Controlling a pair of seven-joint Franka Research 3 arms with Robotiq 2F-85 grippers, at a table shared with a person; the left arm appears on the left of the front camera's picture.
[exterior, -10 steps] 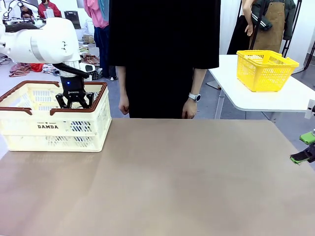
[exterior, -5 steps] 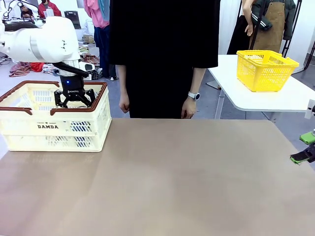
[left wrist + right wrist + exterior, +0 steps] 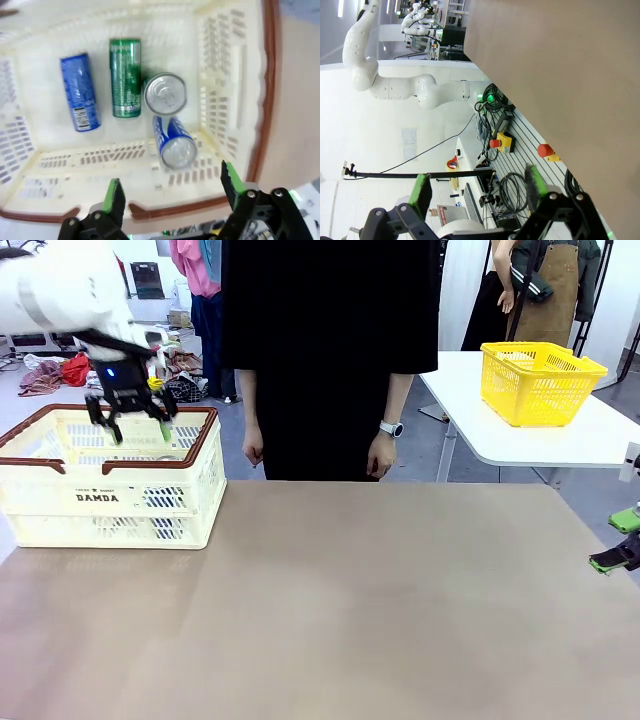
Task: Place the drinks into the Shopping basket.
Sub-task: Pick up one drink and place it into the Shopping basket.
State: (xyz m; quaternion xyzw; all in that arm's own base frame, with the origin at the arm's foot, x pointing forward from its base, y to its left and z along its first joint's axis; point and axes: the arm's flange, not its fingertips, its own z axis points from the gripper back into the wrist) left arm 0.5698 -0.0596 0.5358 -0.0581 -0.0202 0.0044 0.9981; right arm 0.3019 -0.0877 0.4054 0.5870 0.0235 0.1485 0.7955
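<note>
Left gripper (image 3: 131, 417) hangs above the basket (image 3: 110, 502) with its jaws spread wide and nothing in them. Looking down its wrist camera, four cans sit on the crate floor: a blue can (image 3: 80, 92) lying at about 10 o'clock, a green can (image 3: 125, 77) right beside it, one silver-topped can (image 3: 165, 93) upright near center, and another blue one (image 3: 173, 140) standing upright at 5 o'clock, touching the one near center. Right gripper (image 3: 477, 192) sits off the table's (image 3: 380, 600) edge, open and empty too.
</note>
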